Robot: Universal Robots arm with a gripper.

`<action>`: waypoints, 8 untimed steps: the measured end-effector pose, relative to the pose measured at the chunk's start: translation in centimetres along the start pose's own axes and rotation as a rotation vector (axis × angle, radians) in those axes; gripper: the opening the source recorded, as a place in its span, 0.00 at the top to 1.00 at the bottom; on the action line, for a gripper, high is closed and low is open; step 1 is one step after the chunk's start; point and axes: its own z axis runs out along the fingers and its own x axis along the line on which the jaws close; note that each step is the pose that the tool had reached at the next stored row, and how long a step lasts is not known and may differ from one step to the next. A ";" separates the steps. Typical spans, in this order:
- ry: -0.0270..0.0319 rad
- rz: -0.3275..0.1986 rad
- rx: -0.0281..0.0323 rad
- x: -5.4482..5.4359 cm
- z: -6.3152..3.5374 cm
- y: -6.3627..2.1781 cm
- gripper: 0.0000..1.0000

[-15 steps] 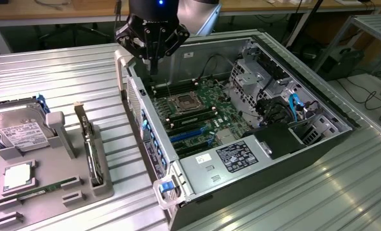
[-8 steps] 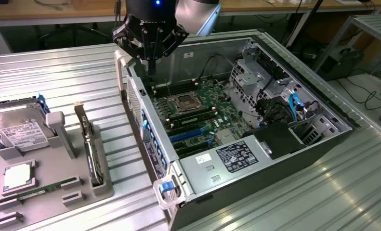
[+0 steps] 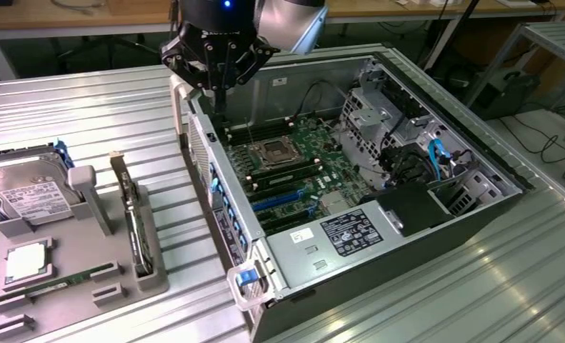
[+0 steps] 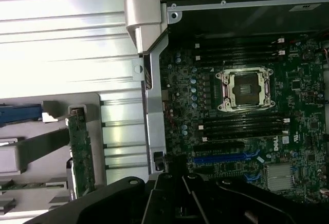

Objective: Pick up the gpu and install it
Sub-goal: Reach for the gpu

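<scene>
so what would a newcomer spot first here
The open case lies on the table mid-picture in the exterior view, its motherboard and empty socket bared. The arm hangs over the case's edge on the holder's side, jaws shut. At the exterior view's left, the gpu stands edge-on in a grey holder, beside a hard drive.

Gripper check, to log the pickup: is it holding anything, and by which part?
Nothing: the gripper is shut empty; the graphics card stands in its holder.

A: What have you got out there?
B: I count one case (image 3: 292, 89), one gpu (image 3: 130, 214), one hard drive (image 3: 30, 193), one RAM stick (image 3: 68, 281).
A: On the board (image 3: 330, 153)?
B: One CPU socket (image 3: 273, 150), I make it.
</scene>
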 end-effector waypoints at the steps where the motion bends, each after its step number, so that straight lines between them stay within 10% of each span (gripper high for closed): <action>1: 0.0000 0.000 0.0001 0.1 -0.01 -0.01 0.89; 8: 0.0000 0.000 0.0000 1.2 -0.04 -0.13 0.89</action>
